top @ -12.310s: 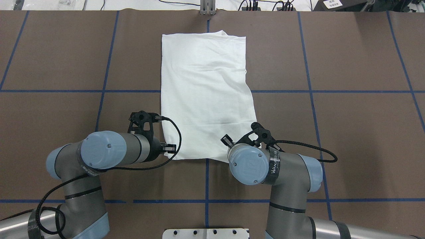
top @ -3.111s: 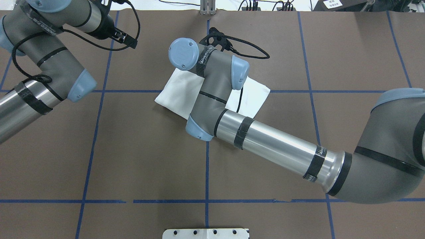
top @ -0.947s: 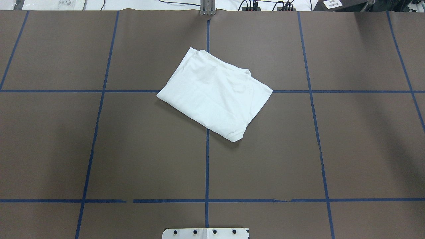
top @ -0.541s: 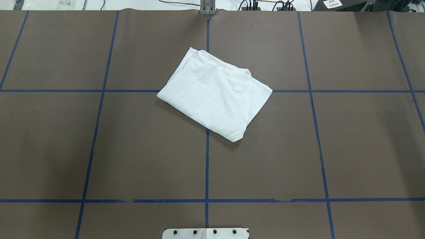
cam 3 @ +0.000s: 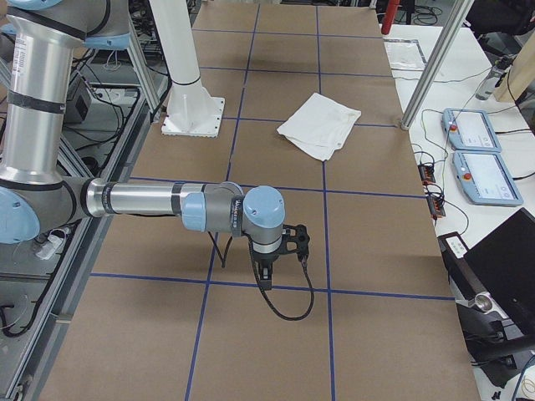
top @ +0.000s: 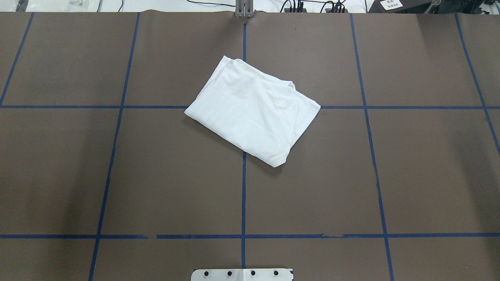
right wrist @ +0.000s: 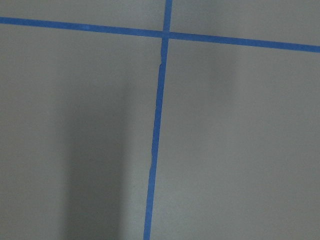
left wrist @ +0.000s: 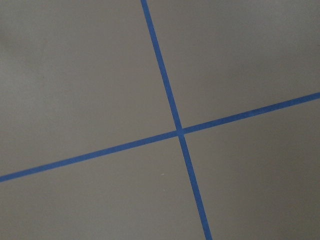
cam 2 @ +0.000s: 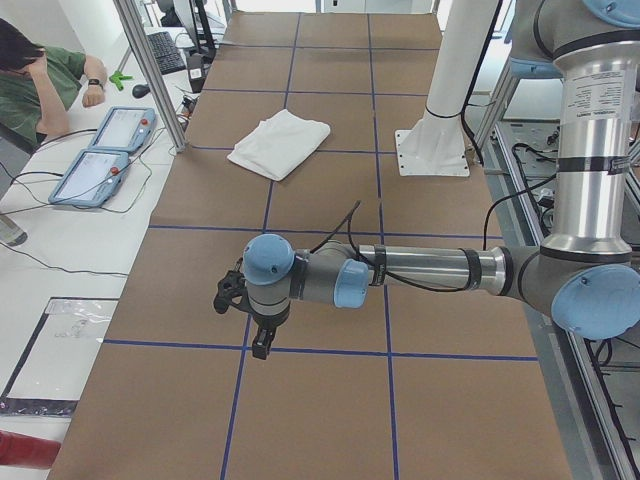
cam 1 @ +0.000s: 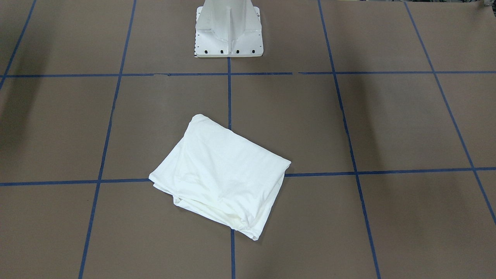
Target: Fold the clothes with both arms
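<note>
The clothes are one white shirt [top: 252,111], folded into a compact slanted rectangle on the brown table, far of centre; it also shows as the white bundle [cam 1: 221,176], [cam 2: 280,142], [cam 3: 319,124]. No print or collar shows. Both arms are pulled back to the table's ends, well away from the shirt. My left gripper [cam 2: 260,338] hangs over bare table, pointing down. At the opposite end my right gripper [cam 3: 265,274] does the same. I cannot tell whether either is open or shut. Both wrist views show only table and blue tape.
Blue tape lines [top: 243,195] grid the brown table. The white pedestal base [cam 1: 228,29] stands at the robot's edge. Teach pendants [cam 2: 100,150], cables and a laptop [cam 3: 510,259] lie on the side bench, where a person [cam 2: 30,75] sits. A metal post [cam 2: 150,75] rises beside the table.
Since 3.1 s ago both arms have left the overhead view and the right arm no longer covers the folded shirt. Over the last second the shirt has not moved.
</note>
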Tool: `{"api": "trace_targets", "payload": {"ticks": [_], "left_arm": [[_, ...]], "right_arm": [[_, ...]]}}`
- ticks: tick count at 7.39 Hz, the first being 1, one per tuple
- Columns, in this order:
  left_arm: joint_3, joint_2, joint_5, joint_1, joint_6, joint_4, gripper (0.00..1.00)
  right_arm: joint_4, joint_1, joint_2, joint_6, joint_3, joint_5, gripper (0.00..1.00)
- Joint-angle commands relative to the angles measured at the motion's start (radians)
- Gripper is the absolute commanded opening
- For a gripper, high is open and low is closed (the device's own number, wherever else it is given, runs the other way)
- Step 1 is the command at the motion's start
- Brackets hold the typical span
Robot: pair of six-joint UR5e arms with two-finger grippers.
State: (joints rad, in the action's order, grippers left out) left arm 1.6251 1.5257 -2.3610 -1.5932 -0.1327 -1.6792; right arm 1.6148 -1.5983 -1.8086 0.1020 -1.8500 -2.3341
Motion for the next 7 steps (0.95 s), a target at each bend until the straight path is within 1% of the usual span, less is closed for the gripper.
{"api": "trace_targets", "payload": {"ticks": [1, 2, 3, 4, 7], "left_arm": [[0.007, -0.01, -0.003, -0.001, -0.007, 0.085, 1.0], [0.022, -0.013, -0.003, -0.002, -0.01, 0.132, 1.0], [0.041, -0.033, -0.004, -0.001, -0.01, 0.128, 1.0], [0.044, -0.022, -0.003, -0.001, -0.004, 0.13, 1.0], [0.053, -0.033, 0.0, -0.001, -0.008, 0.121, 1.0]], "right_arm": [[-0.001, 0.0, 0.003, -0.004, -0.005, -0.002, 1.0], [-0.001, 0.0, 0.003, -0.002, -0.005, -0.002, 1.0], [-0.001, 0.0, 0.003, -0.002, -0.005, -0.002, 1.0], [-0.001, 0.0, 0.002, -0.001, -0.003, -0.002, 1.0], [-0.001, 0.0, 0.0, 0.001, -0.003, -0.002, 1.0]]}}
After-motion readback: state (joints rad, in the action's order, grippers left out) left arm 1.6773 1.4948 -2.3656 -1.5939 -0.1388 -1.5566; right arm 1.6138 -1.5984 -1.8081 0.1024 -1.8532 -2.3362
